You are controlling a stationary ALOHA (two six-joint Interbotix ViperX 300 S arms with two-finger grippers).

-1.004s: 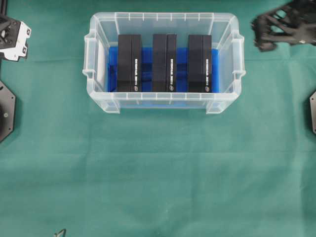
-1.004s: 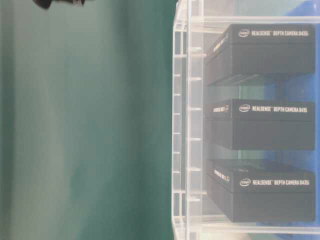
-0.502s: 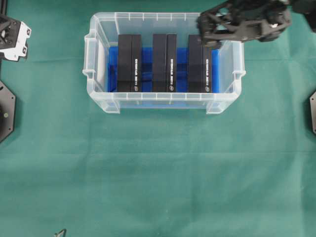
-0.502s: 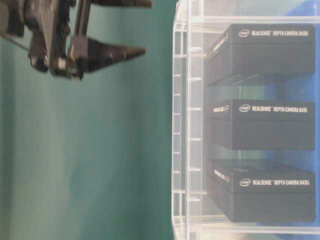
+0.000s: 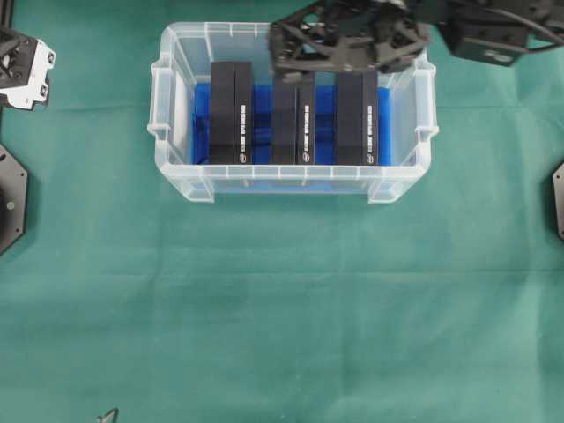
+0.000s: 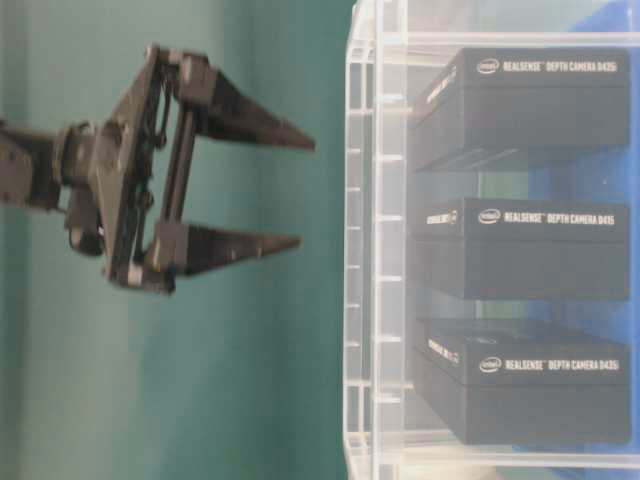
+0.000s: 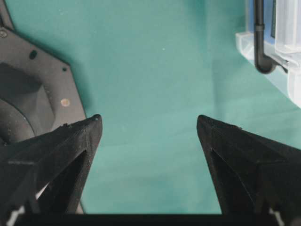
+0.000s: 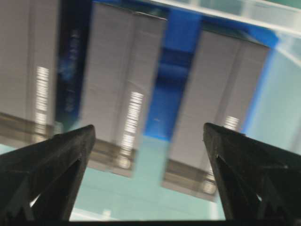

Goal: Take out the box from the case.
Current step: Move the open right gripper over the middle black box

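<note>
The case (image 5: 293, 181) serves as the landmark: a translucent plastic bin with a ribbed rim, standing on the green cloth (image 5: 282, 308) toward the far side of the table in the overhead view. The near stretch of cloth in front of the case is plain green.

Inside the case, on its blue liner (image 5: 201, 123), three black boxes stand on edge side by side, apart from one another with blue showing between them: the left box (image 5: 231, 112), the middle box (image 5: 293, 119) and the right box (image 5: 356, 117). The table-level view, turned on its side, shows white lettering on each through the case's clear wall.

Above the far part of the case hangs the right gripper (image 5: 280, 55), its arm reaching in from the right edge. Its jaws stand wide apart and hold nothing. In the overhead view it covers the far ends of the middle and right boxes. In the table-level view its fingertips (image 6: 290, 240) are clear of the case's rim, not touching it. The right wrist view looks down between the two spread fingers onto the blurred box tops.

Well to the left of the case, near the table's edge, the left gripper (image 7: 149, 123) hovers over bare cloth, jaws wide and empty, beside a black mounting plate (image 7: 28, 94). A corner of the case shows at the right of that view.
</note>
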